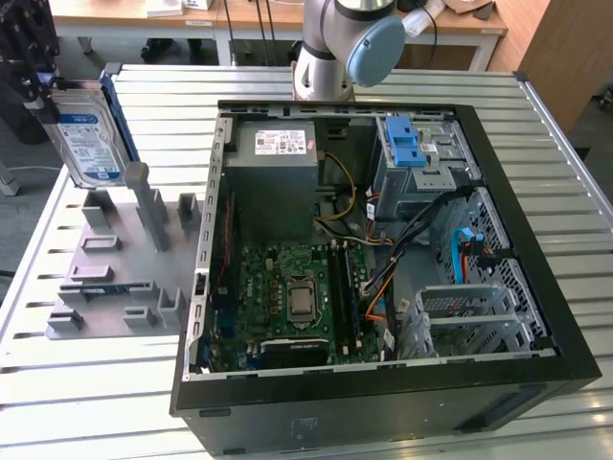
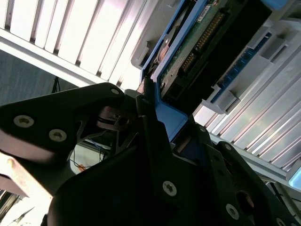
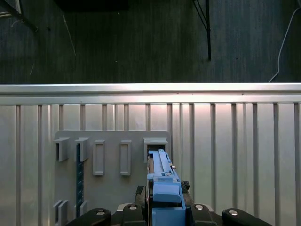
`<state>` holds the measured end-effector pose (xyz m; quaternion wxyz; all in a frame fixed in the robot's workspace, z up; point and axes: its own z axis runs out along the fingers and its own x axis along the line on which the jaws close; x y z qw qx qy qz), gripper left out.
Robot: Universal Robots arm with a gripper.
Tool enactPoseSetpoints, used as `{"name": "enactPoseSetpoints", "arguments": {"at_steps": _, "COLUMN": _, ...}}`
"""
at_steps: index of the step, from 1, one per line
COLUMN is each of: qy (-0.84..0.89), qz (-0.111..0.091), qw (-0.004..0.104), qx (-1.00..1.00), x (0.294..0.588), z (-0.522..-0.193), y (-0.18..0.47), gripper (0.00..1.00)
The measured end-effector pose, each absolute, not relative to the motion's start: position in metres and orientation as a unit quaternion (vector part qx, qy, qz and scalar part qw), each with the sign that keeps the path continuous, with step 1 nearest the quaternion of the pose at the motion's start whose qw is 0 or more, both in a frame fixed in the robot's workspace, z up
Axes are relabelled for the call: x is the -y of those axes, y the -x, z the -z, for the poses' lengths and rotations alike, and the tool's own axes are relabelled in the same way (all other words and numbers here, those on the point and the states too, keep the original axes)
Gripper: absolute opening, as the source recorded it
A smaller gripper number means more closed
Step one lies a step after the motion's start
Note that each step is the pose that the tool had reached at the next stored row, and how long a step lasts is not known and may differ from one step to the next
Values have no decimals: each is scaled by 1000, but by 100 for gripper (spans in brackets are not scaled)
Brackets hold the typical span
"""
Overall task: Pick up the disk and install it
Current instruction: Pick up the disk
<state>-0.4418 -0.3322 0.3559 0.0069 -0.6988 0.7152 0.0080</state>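
The disk, silver with a blue-and-white label and a thin blue frame, stands on edge above the far end of the grey slotted fixture plate, at the exterior view's left. My gripper is shut on its blue-framed edge. In the second wrist view the black fingers clamp the frame, and the disk's circuit-board side shows. In the first wrist view the disk is edge-on in my gripper, in line with a slot of the plate. I cannot tell whether the disk touches the plate.
An open computer case lies on the slatted metal table, with motherboard, grey power supply and cables inside. A grey drive cage with a blue latch sits at its far side. The arm's base stands behind the case.
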Motion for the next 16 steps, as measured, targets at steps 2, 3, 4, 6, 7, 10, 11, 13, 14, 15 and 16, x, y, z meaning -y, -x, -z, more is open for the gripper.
{"name": "enactPoseSetpoints", "arguments": {"at_steps": 2, "qy": 699, "qz": -8, "qw": 7, "qx": -715, "x": 332, "z": -357, "y": 442, "gripper": 36}}
{"name": "enactPoseSetpoints", "arguments": {"at_steps": 3, "qy": 699, "qz": -8, "qw": 7, "qx": -715, "x": 332, "z": -358, "y": 442, "gripper": 36}}
{"name": "enactPoseSetpoints", "arguments": {"at_steps": 4, "qy": 699, "qz": -8, "qw": 7, "qx": -715, "x": 332, "z": -358, "y": 442, "gripper": 36}}
{"name": "enactPoseSetpoints", "arguments": {"at_steps": 6, "qy": 699, "qz": -8, "qw": 7, "qx": -715, "x": 332, "z": -360, "y": 442, "gripper": 36}}
{"name": "enactPoseSetpoints", "arguments": {"at_steps": 7, "qy": 699, "qz": -8, "qw": 7, "qx": -715, "x": 332, "z": -360, "y": 442, "gripper": 36}}
{"name": "enactPoseSetpoints", "arguments": {"at_steps": 10, "qy": 699, "qz": -8, "qw": 7, "qx": -715, "x": 332, "z": -363, "y": 442, "gripper": 36}}
{"name": "enactPoseSetpoints", "arguments": {"at_steps": 11, "qy": 699, "qz": -8, "qw": 7, "qx": -715, "x": 332, "z": -363, "y": 442, "gripper": 36}}
{"name": "enactPoseSetpoints", "arguments": {"at_steps": 13, "qy": 699, "qz": -8, "qw": 7, "qx": -715, "x": 332, "z": -365, "y": 442, "gripper": 36}}
{"name": "enactPoseSetpoints", "arguments": {"at_steps": 14, "qy": 699, "qz": -8, "qw": 7, "qx": -715, "x": 332, "z": -365, "y": 442, "gripper": 36}}
{"name": "enactPoseSetpoints", "arguments": {"at_steps": 15, "qy": 699, "qz": -8, "qw": 7, "qx": -715, "x": 332, "z": -366, "y": 442, "gripper": 36}}
{"name": "enactPoseSetpoints", "arguments": {"at_steps": 16, "qy": 699, "qz": -8, "qw": 7, "qx": -715, "x": 332, "z": -367, "y": 442, "gripper": 36}}
